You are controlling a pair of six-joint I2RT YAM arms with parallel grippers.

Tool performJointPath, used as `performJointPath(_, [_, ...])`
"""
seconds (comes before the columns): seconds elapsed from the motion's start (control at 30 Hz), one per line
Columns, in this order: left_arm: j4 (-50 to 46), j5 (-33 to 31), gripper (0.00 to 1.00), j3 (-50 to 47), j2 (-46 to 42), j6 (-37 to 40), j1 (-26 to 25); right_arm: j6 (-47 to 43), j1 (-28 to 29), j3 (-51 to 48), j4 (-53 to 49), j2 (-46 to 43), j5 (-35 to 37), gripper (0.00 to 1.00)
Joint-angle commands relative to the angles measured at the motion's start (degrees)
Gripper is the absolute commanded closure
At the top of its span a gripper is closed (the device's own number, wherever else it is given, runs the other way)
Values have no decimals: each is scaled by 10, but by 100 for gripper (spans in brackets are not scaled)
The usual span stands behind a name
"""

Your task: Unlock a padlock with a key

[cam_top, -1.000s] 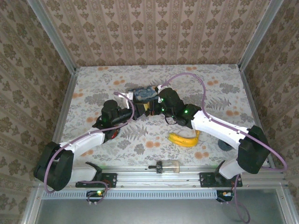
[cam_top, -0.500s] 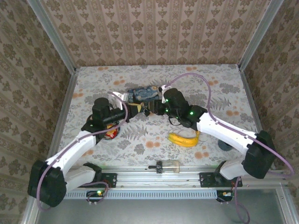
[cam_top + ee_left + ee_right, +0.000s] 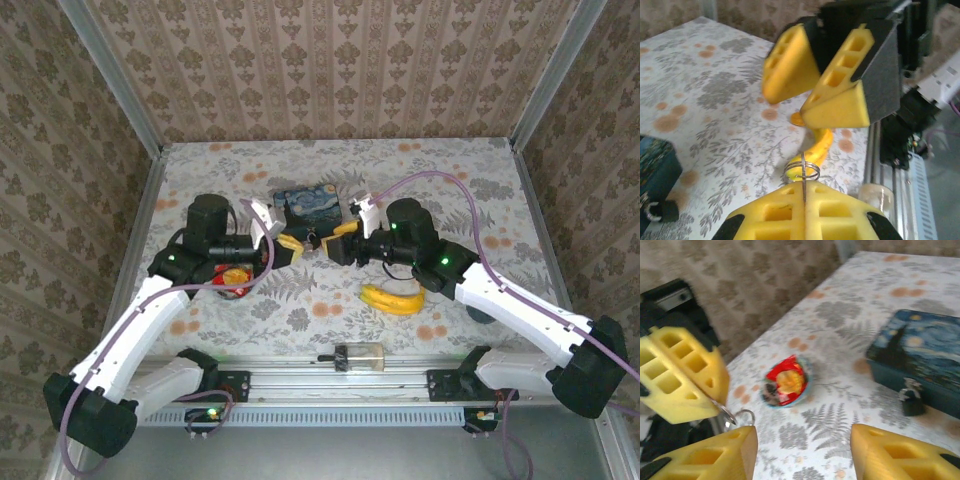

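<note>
Padlock [image 3: 912,399], a tiny blackish block with a pale metal part at its top, sits against the near wall of the blue painted tin box [image 3: 920,352]. It is ahead of the right gripper [image 3: 805,450], off to one side of its fingers, and clear of both grippers.

Behind both grippers, by the arm bases, a clear cylinder with a black cap [image 3: 360,355] lies on its side along the metal rail [image 3: 280,368]. A curved yellow banana [image 3: 393,298] rests on the floral-print table [image 3: 450,170], behind the right gripper and beside its white arm. Behind the left gripper [image 3: 803,192], a crinkled red wrapper fills a small round blue-rimmed dish [image 3: 786,382].

The left gripper's yellow plastic fingers, moulded with hollow square cells, are pressed flat together on a thin metal key [image 3: 803,156], seen edge-on. A wire split ring [image 3: 742,415] loops just past the tips. Facing it tip to tip, near but not touching, the right gripper has its wedge-shaped yellow fingers spread well apart and holds nothing. The key lies between the two sets of fingertips.

Beyond both grippers, the rectangular tin shows a lid painted with a swirling night sky in blue and yellow. Farthest from the grippers, walls of striped, medallion-patterned wallpaper [image 3: 330,70] close off the table.
</note>
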Motion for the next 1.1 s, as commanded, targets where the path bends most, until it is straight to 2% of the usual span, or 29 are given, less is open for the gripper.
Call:
performJointPath(0.0, [-81, 46, 100, 33, 8, 94, -17, -39, 2, 13, 10, 0, -129, 55])
performJointPath(0.17, [-76, 58, 100, 39, 17, 96, -24, -48, 2, 18, 24, 7, -194, 55])
performJointPath(0.5, [-60, 79, 100, 32, 16, 93, -26, -58, 1, 14, 22, -6, -217, 55])
performJointPath(1.07, [-33, 74, 100, 20, 11, 73, -25, -62, 1, 52, 1, 44, -278, 75])
